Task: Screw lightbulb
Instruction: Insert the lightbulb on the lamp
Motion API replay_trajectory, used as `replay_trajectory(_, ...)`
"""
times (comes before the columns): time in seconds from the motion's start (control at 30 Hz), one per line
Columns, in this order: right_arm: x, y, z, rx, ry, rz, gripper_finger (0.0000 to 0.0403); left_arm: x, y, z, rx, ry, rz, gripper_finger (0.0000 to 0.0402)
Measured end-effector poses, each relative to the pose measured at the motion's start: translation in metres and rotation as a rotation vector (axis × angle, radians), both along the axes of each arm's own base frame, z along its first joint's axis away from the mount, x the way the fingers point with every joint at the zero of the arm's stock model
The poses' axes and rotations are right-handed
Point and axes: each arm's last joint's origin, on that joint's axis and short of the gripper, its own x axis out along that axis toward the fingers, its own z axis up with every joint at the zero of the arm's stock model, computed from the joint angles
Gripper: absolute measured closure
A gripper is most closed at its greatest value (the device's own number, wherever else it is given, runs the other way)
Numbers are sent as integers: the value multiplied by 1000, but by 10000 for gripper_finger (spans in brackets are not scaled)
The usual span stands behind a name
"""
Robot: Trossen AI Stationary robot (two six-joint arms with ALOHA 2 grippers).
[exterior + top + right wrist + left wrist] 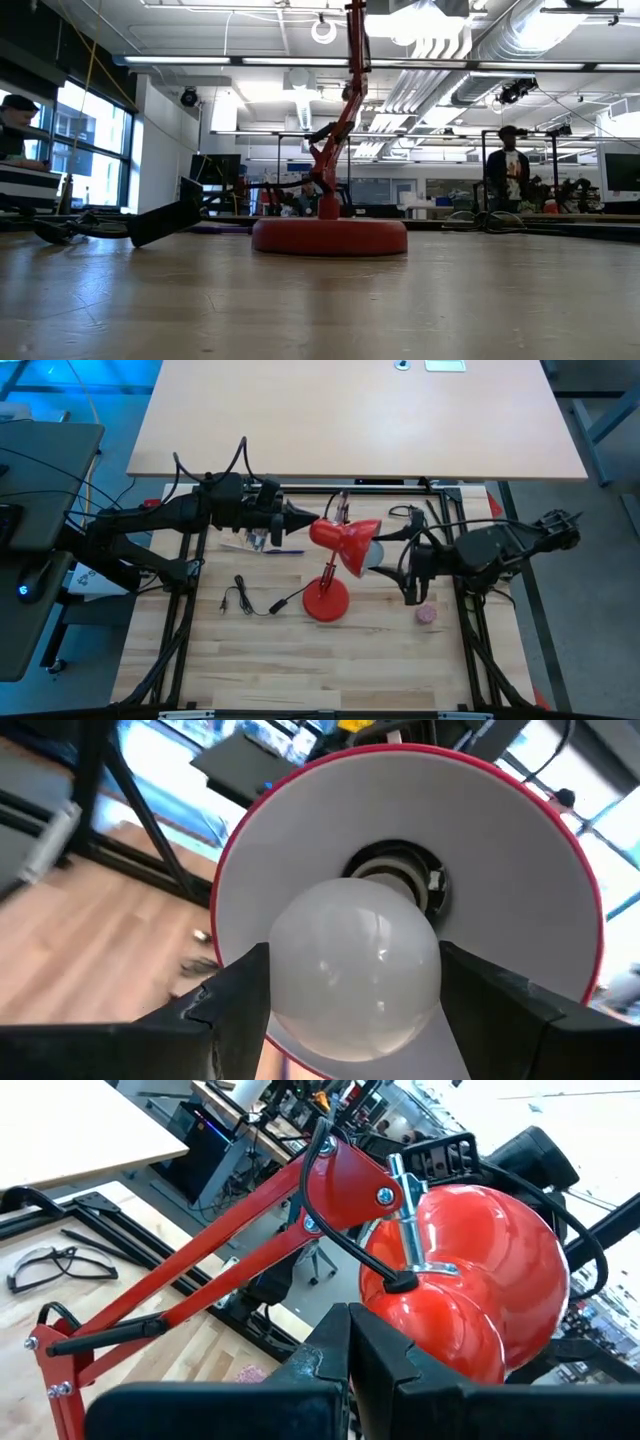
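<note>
1. Left tool: fingers fully closed with nothing between them, tip pressed against the back of the red lamp's shade, apparently bracing it near the counter's middle.
2. Lamp base: stands flat on the counter; jointed arm looks free to swing, so bracing matters.
3. Lightbulb: sits inside the shade's mouth, its base at the socket; how far it is threaded cannot be told.
4. Right tool: fingers partly spread, clasping the globe at its widest girth.
5. Handling judgement: light, smooth, slippery, probably fragile. Grip gently at the widest part; excess squeeze risks cracking.
</note>
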Motion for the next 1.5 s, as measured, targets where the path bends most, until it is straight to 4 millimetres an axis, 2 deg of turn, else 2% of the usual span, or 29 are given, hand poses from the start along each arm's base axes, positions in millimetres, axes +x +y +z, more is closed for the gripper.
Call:
replay_trajectory(0.27, -7, 4, 0, -151, 51, -50, 153, 1, -4, 1, -31, -16, -5, 402)
replay_trajectory(0.5, -10, 13, -1, -410, 107, -18, 153, 1, -12, 2, -6, -22, -11, 402)
replay_trajectory(0.9, -8, 5, -4, -1115, 338, 84, 153, 1, -13, 3, -4, -35, -1, 402)
replay_trajectory(1.03, -7, 2, -4, -1276, 362, 169, 153, 1, -15, 4, -19, -38, -12, 402)
replay_trajectory(1.27, -4, 2, -2, -1445, 327, 281, 153, 0, -16, 5, -33, -50, -42, 402)
replay_trajectory(1.5, -1, 3, 0, -1331, 239, 308, 153, 1, -17, 6, -28, -64, -44, 401)
